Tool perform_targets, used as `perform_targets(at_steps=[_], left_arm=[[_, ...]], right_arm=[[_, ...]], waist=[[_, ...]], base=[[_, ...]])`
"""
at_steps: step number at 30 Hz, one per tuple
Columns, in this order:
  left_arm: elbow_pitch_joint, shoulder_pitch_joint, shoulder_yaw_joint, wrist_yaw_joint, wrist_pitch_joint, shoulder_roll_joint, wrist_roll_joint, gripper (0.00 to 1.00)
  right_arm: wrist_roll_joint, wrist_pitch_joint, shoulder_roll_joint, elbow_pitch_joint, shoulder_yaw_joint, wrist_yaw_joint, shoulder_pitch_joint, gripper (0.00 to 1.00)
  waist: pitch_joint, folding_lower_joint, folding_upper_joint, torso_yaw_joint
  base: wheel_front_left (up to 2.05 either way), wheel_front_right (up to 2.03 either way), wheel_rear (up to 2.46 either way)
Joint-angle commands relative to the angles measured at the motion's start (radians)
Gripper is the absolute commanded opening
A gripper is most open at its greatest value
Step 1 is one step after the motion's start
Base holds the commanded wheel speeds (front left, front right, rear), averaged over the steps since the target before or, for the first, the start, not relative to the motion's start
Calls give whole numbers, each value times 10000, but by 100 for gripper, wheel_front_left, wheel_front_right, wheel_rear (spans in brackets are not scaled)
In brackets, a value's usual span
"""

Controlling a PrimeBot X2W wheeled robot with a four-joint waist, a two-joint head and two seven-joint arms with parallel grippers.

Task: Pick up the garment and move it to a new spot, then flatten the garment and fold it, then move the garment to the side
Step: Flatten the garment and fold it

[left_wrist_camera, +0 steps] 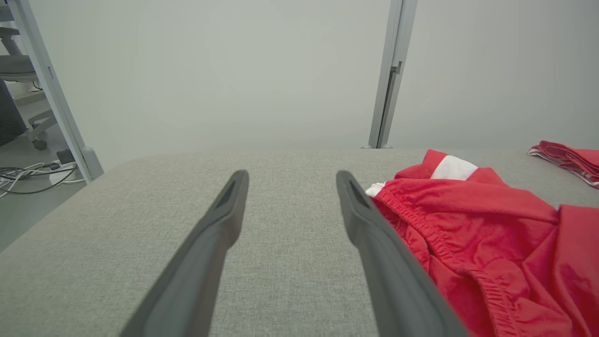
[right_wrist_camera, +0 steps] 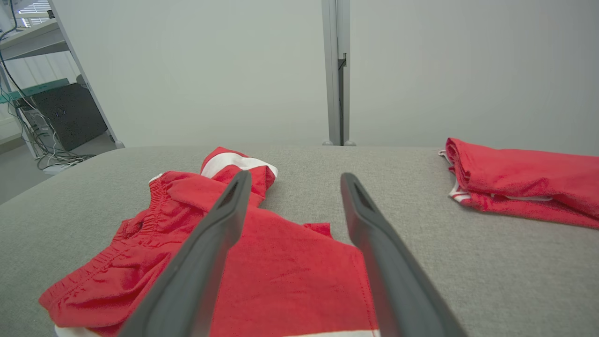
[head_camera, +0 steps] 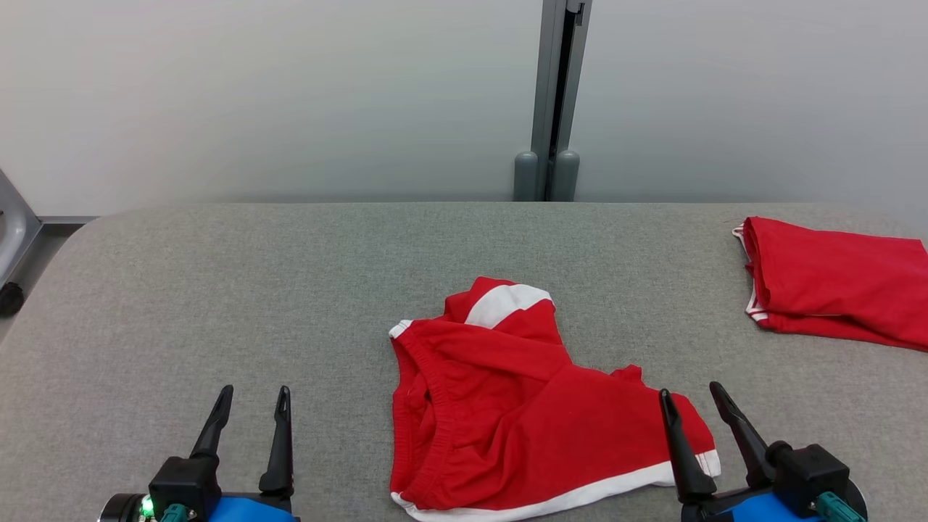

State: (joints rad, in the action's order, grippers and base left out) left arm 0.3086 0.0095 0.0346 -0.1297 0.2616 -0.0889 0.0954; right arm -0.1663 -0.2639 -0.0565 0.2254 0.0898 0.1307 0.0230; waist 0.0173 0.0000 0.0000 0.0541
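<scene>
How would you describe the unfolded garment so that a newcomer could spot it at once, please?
Start at the grey fabric-covered table. Near the middle of its front edge lie red shorts with white trim. Unlike the neatly folded red garment at the far right, they are crumpled, with the elastic waistband showing.

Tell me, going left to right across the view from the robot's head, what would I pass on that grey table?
left gripper → crumpled red shorts → right gripper, over the shorts' right corner → folded red garment
</scene>
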Motion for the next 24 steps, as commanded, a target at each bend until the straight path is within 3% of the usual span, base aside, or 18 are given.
perform_targets(at_steps=[1,10,24], left_arm=[[-45,88,-57,-17,44,-50,-46,100],[103,-58,1124,-16,45,-448,64,100],[1046,-446,4852,-14,45,-1503,863,100]], right_arm=[[70,-3,34,51,-17,1,99,100],[191,-3,-229,1064,-461,1,-222,100],[16,-3,-1153,3596,-18,1,-1316,100]], waist=[[13,0,0,-14],[-10,0,0,-142],[-484,0,0,-449]], base=[[0,0,0],[0,0,0],[0,0,0]])
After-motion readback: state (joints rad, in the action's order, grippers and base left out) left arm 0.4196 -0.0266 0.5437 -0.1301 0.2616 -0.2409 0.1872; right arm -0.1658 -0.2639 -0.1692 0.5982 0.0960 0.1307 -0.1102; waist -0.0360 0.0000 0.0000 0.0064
